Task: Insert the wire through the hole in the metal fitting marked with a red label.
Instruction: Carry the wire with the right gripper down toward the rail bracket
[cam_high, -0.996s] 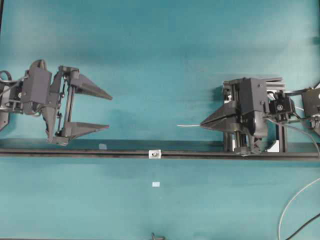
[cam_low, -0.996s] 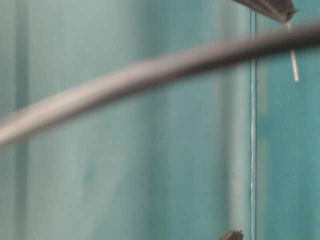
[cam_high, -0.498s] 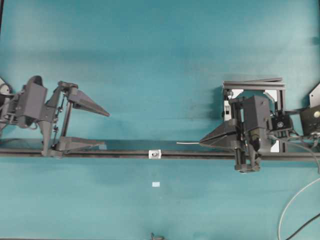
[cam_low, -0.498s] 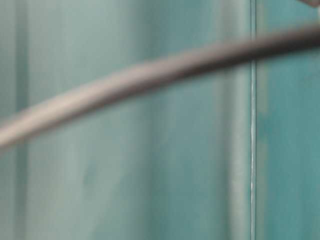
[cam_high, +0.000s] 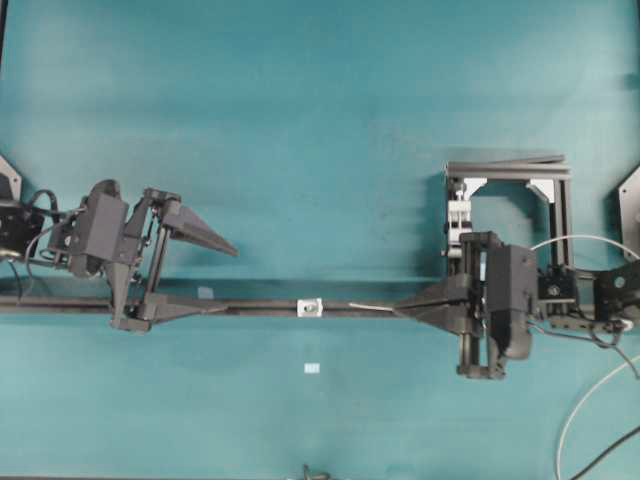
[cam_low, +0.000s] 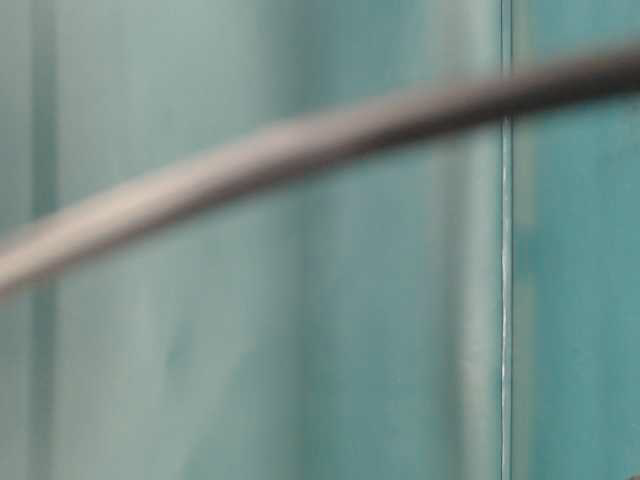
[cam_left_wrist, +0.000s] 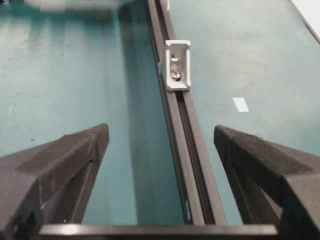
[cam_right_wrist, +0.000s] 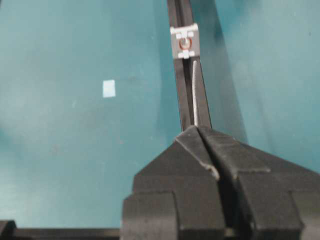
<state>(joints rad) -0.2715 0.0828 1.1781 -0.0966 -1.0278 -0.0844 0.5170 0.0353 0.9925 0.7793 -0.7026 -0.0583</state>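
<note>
We see the right gripper (cam_right_wrist: 198, 131) clamped on the wire (cam_right_wrist: 194, 95), tip just short of the fitting (cam_right_wrist: 184, 42) on the rail (cam_high: 260, 307); left gripper (cam_left_wrist: 160, 145) gapes wide, straddling the rail.

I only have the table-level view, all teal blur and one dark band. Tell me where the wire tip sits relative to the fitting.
Observer: In the right wrist view the wire runs along the black rail, its tip just short of the metal fitting and slightly to the right of the hole.
Operator: Report the right hand's grip.
Observer: The right hand is shut on the wire; the free end sticks out past its tips.
Operator: Now the left hand.
Observer: The left hand is open, one finger on each side of the rail, holding nothing, short of the fitting.
</note>
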